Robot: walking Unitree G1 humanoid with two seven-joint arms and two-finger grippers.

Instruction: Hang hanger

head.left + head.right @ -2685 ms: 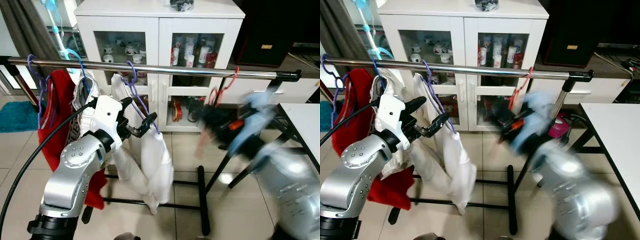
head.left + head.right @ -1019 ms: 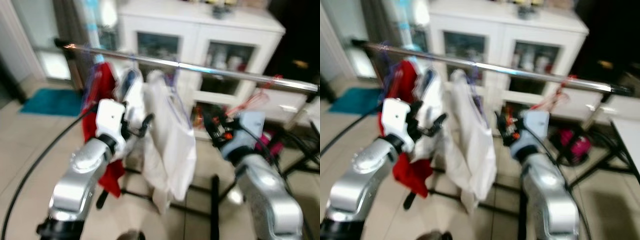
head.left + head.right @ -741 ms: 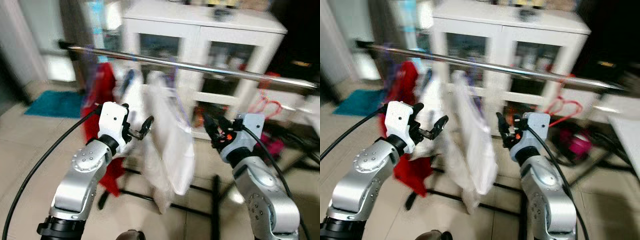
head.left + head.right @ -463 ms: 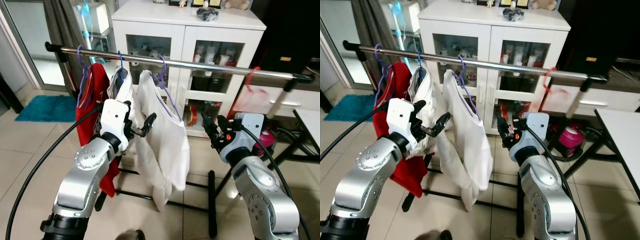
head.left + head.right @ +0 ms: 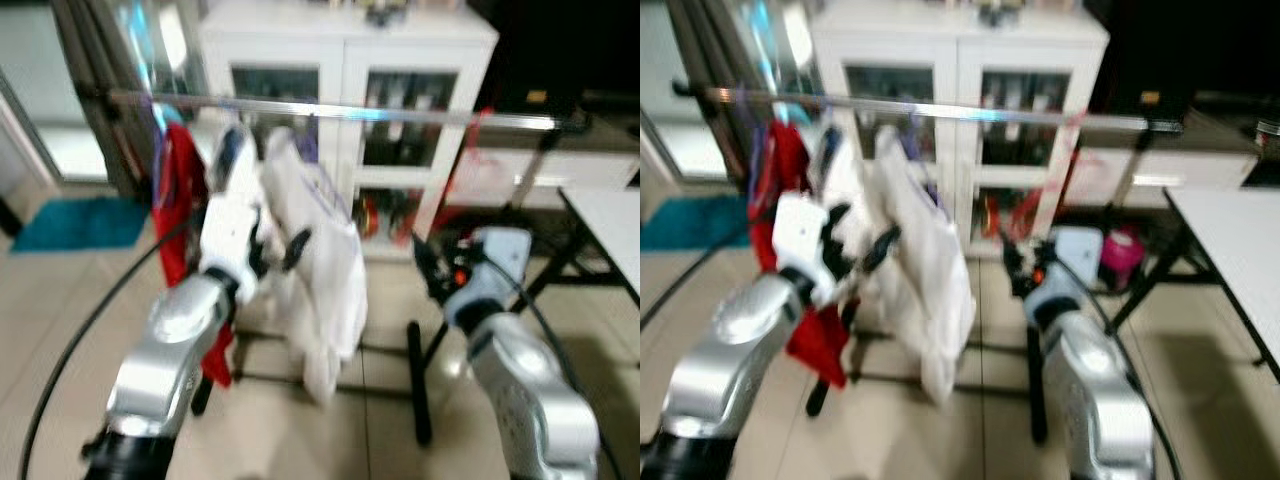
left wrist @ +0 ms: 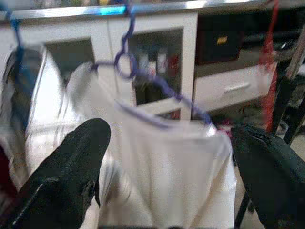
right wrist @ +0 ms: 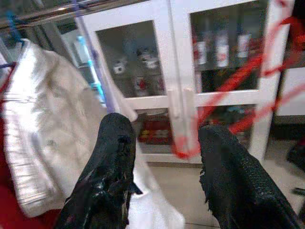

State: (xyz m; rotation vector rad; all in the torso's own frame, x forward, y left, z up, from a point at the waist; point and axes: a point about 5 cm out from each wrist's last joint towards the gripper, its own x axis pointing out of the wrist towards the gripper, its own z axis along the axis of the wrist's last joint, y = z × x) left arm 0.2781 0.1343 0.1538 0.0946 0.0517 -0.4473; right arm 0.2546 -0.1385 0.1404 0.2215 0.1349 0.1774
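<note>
Compared with half a second ago, the view is blurring as the robot moves. The left pincer [image 5: 285, 250], released, is hovering beside the white shirt [image 5: 325, 250] on its purple hanger [image 6: 143, 78] on the rail [image 5: 340, 112]. The right pincer [image 7: 164, 162] is gaping empty; the red hanger [image 7: 228, 81] is dangling near the rail's right end, seemingly hung.

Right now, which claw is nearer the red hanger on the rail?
Right. The right claw is open just below and left of the red hanger, which hangs close ahead of its fingers. The left claw is open farther left, at the white garment.
</note>
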